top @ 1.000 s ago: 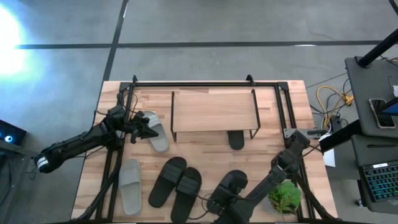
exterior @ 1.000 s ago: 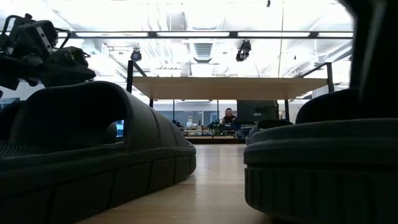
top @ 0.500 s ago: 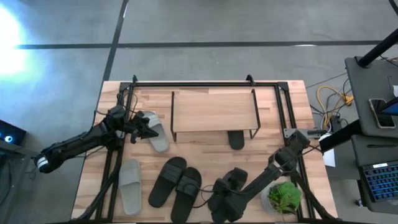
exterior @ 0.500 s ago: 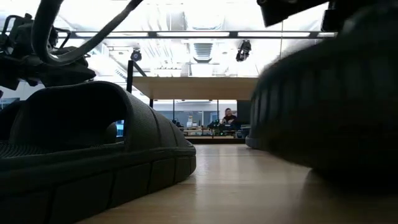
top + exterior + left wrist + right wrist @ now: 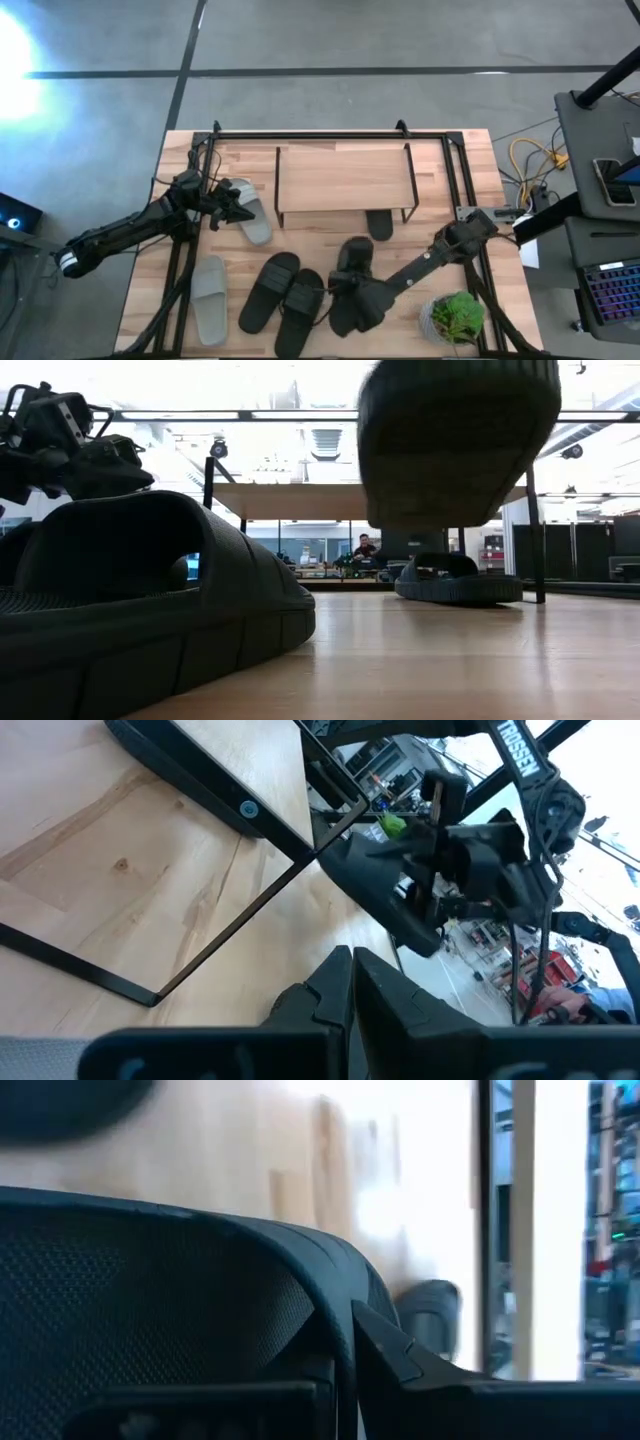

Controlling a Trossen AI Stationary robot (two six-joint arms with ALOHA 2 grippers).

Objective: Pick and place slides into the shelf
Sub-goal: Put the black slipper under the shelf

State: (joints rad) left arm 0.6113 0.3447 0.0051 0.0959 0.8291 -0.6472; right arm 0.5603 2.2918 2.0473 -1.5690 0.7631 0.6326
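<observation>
Pincer on the right arm (image 5: pixel 352 290) is clamped on a black slide (image 5: pixel 352 272), lifted at the table's (image 5: pixel 440 240) six o'clock. Foam-light and springy, it suits this edge grip. Left pincer (image 5: pixel 222 207), shut, hovers empty by a grey slide (image 5: pixel 248 210) at nine o'clock; shelf (image 5: pixel 342 178) waits at twelve.

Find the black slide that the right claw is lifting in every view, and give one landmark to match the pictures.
High view: lifted slide, lower centre, in front of the shelf.
Low view: top centre, hanging off the table, sole facing the camera.
Left wrist view: dark shape at mid-frame beyond the shelf leg, gripped by the right claw.
Right wrist view: fills the lower frame.
Landmark: the shelf, visible in the high, low and left wrist views.
</observation>
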